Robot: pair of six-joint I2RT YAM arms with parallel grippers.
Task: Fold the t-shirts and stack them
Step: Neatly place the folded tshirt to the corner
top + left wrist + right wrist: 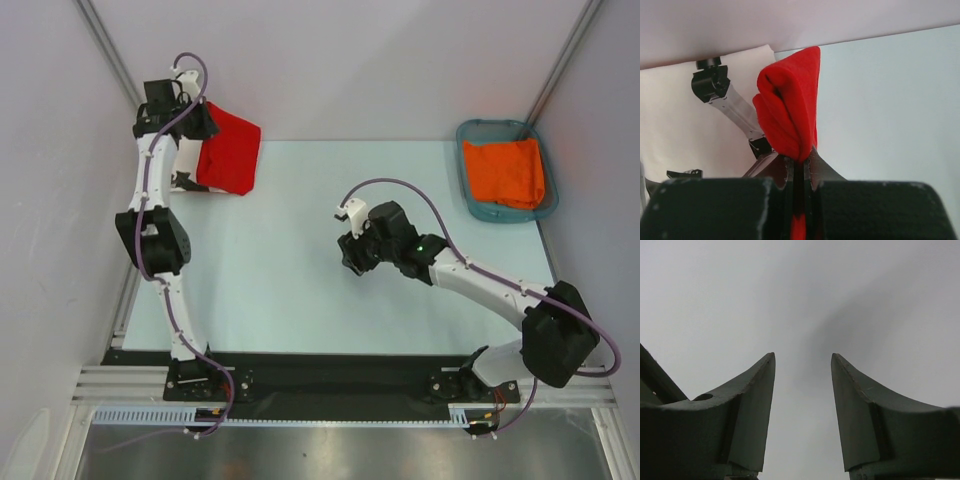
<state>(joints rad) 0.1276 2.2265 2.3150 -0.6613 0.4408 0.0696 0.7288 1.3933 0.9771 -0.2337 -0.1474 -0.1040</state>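
Red t-shirt (230, 150) was at the far corner of the table (300, 300), straight across from the teal basket (470, 135). It hung bunched from your left gripper (799, 165), which was pinched tight on a folded edge. Your right gripper (802, 360) was half open with nothing in it, roughly midway between the basket and the shirt.

My take: you'd have wanted to lower the red one square onto the white t-shirt (670, 125) with the edges lined up. Letting go only once the cloth lay flat would've kept the fold from springing open.

The white one was mostly hidden under the left arm, so I couldn't tell how neatly it sat. No idea whether the orange cloth (505, 172) in the basket was a shirt.
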